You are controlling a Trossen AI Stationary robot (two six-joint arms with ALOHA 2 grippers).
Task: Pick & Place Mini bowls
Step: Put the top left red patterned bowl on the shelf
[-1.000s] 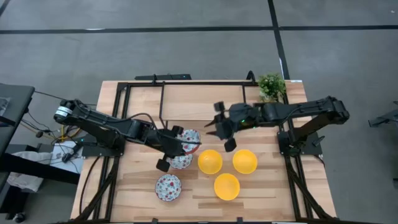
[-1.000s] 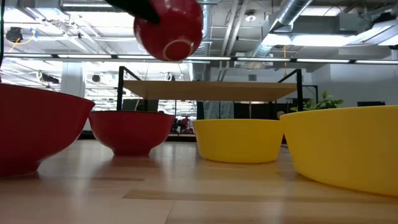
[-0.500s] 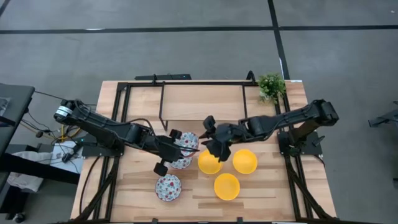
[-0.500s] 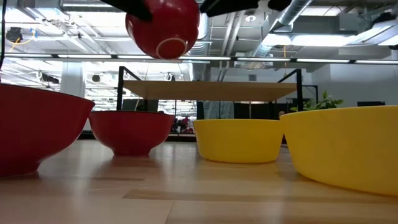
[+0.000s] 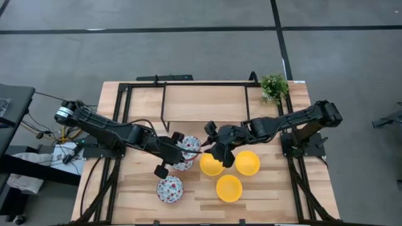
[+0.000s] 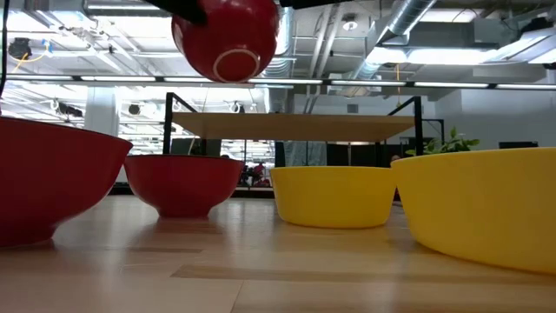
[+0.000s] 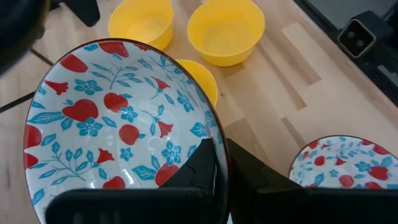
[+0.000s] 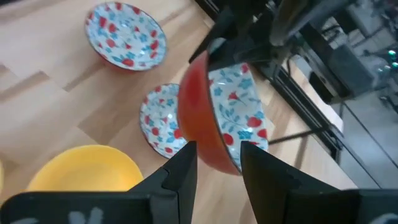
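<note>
While left gripper (image 5: 178, 145) clamps fingers on rim of floral bowl (image 5: 190, 144), lifted above tabletop (image 5: 207, 100) at frame centre, right gripper (image 5: 221, 149) hovers beside it, fingers parted, empty. Three yellow bowls (image 5: 229, 188) lower right of centre; two floral bowls (image 5: 169, 189) lower left.

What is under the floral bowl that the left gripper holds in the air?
Under the raised floral bowl, pinched by the left gripper, a second floral bowl stands on the table, apart from it. Most of that bowl is covered from above.
</note>
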